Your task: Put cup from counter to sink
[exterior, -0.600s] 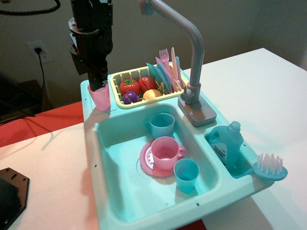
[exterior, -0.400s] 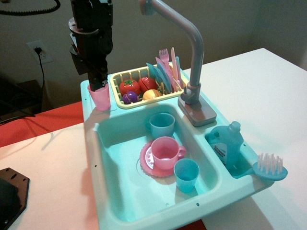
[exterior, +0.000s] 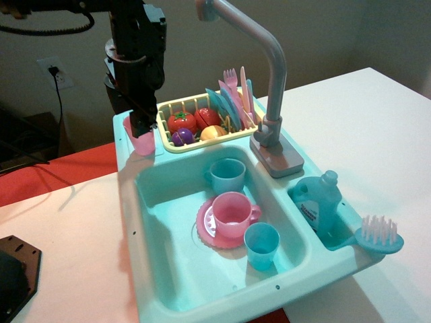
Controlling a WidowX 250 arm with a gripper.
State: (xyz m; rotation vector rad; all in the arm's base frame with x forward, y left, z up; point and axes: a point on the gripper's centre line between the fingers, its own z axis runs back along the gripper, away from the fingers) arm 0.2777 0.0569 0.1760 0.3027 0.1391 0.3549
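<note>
The small light-pink cup (exterior: 144, 144) stands upright on the teal counter (exterior: 120, 129) at the sink unit's back left corner, left of the yellow dish rack. My black gripper (exterior: 140, 125) comes down from above onto the cup and covers its rim and upper part. Its fingers are at the cup's mouth, but I cannot tell whether they grip it. The sink (exterior: 168, 195) lies just in front of the cup, with the tall grey faucet (exterior: 271, 67) at its back right.
In the sink are two blue cups (exterior: 227, 175) (exterior: 261, 245) and a pink handled cup (exterior: 232, 214) on a pink saucer. The dish rack (exterior: 163, 132) holds toy food and cutlery. A blue bottle (exterior: 316, 202) and brush (exterior: 380, 235) sit at the right.
My gripper has moved lower and slightly right, now covering the cup's top. The cup stays on the counter corner.
</note>
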